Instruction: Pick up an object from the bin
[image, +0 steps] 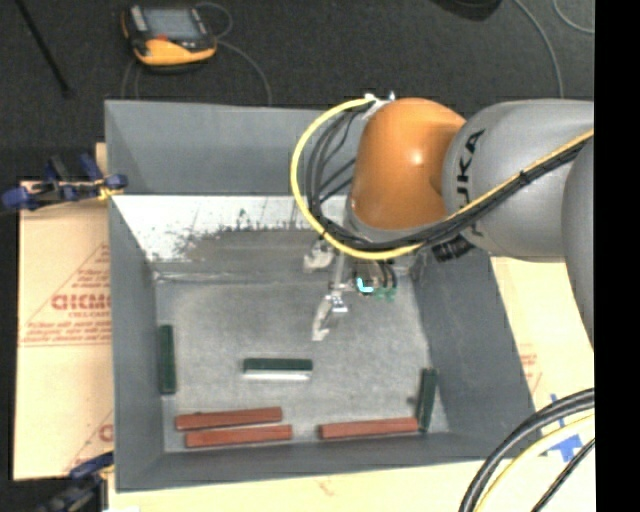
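The orange cover (400, 165) and its loop of cables (312, 190) hide the wrist and the top of the gripper (326, 322); what pokes out below is too small to make out in detail. They also hide a stretch of the bin (133, 330)'s back wall and its right rear corner. The arm (530, 180) is cut off at the right. I can't tell whether the green bar (427, 395) in the right front corner leans on the wall, or whether the 2 red bars (230, 418) at the front left touch.
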